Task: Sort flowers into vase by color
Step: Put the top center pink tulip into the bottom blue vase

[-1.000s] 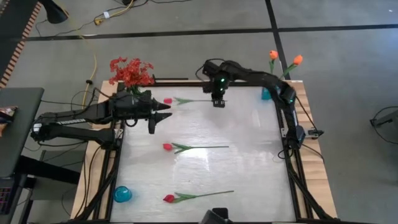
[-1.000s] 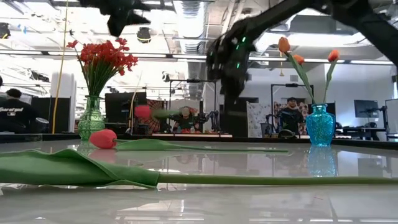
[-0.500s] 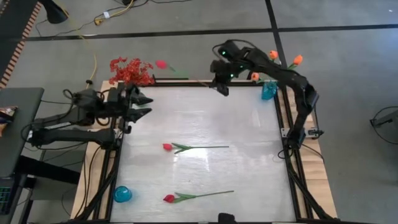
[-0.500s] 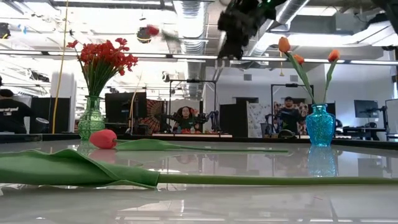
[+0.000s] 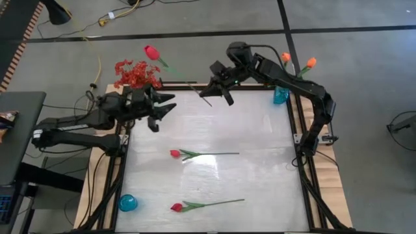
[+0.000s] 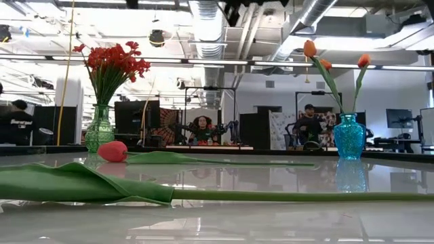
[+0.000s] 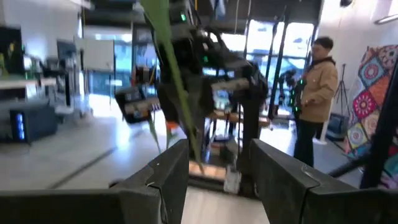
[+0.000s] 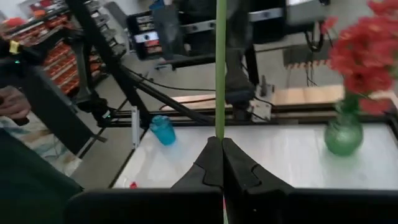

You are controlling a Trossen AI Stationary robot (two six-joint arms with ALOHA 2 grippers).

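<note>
While the low view hid it, the high view showed the right gripper (image 5: pixel 209 91) clamped on a pinkish-red tulip (image 5: pixel 151 52), now raised beyond the table's far edge; the left gripper (image 5: pixel 168 106) hovered with fingers apart.

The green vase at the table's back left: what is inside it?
The green vase holds the red flower sprays, their green stems fanning up from its neck. Through the glass the lower stems cannot be made out, nor whether it holds water.

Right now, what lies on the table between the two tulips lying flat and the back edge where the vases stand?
High view: that stretch of table is bare. The right gripper holds its tulip in the air above it; the left gripper hovers open at its edge.
</note>
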